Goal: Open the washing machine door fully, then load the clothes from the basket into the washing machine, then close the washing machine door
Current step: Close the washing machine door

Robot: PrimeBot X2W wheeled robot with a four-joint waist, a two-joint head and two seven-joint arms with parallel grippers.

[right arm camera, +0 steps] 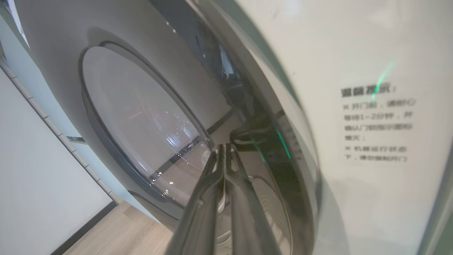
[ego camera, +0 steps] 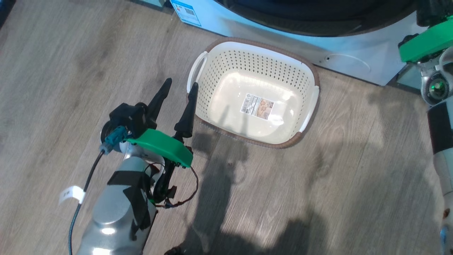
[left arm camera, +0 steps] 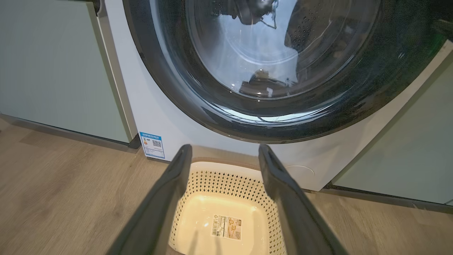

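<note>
The cream basket (ego camera: 226, 67) stands on the floor before the white washing machine (ego camera: 354, 53), holding nothing but a label. The clothes are out of view. My left gripper (ego camera: 180, 85) hovers open just left of the basket's white handle. In the left wrist view its fingers (left arm camera: 177, 184) frame the basket (left arm camera: 226, 177) below the washing machine door (left arm camera: 269, 63), whose black rim lies flush on the machine's front. My right gripper (right arm camera: 224, 146) is shut with nothing in it, its tips at the glossy rim of the door (right arm camera: 141, 124).
Pale teal cabinets (left arm camera: 53, 71) flank the machine on both sides. Low on its front are a blue sticker (left arm camera: 152, 144) and the round service flap (ego camera: 348, 60). Wood floor (ego camera: 318, 194) stretches around the basket. My right forearm (ego camera: 440, 124) runs down the head view's right edge.
</note>
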